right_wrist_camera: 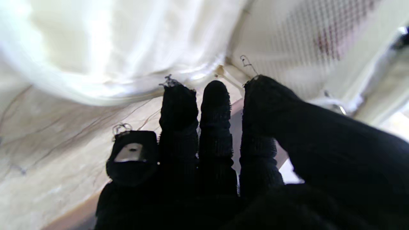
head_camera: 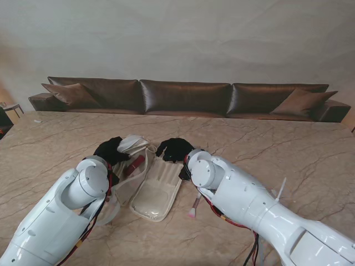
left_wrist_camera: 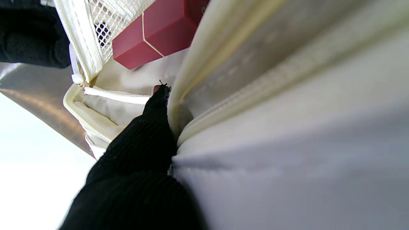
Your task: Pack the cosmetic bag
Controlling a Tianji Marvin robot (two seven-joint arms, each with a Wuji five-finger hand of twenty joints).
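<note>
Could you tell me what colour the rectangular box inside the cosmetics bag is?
Dark red rectangular box with a thin gold line, clearest in the left wrist view.

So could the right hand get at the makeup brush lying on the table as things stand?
Probably yes. The brush lies bare on the marble beside the right forearm, nothing on it. But the right hand is up at the bag, so the arm must draw back first.

My arms were glossy white rounded shells with ball-like wrist joints. Red and black cables ran along the underside of each forearm. Black knit gloves covered my left hand (head_camera: 111, 149) and right hand (head_camera: 175, 148); frayed threads showed at several fingertips (right_wrist_camera: 179, 95), one worn through to metal.
</note>
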